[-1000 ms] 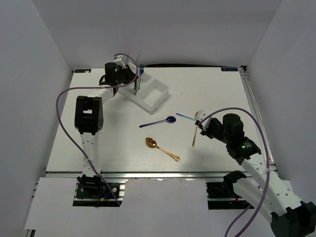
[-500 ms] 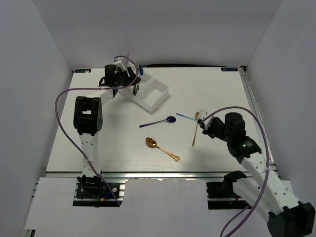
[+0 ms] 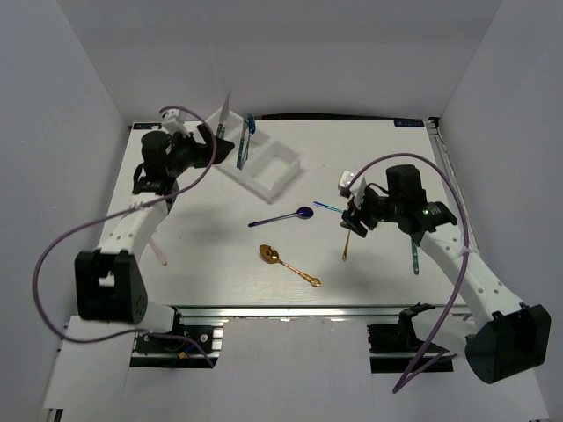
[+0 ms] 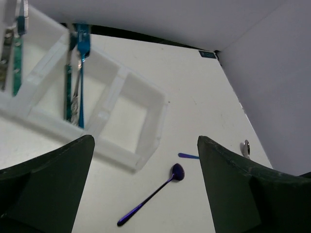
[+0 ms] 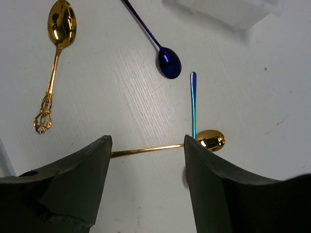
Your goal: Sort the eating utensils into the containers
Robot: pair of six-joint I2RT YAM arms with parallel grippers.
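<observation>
The white tray lies at the back left with several teal and silver utensils leaning in its left and middle compartments; the right compartment is bare. My left gripper hangs open, left of the tray, holding nothing. A blue spoon, an ornate gold spoon and a thin teal handle lie mid-table. My right gripper is open, held well above a plain gold spoon.
A teal utensil lies on the table left of the right forearm. A pink utensil lies near the left arm. Grey walls enclose the table on three sides.
The left gripper opened and drew back left from the tray, leaving the utensils in it. The right gripper opened and shifted left over the plain gold spoon; a teal utensil now shows beside it.
</observation>
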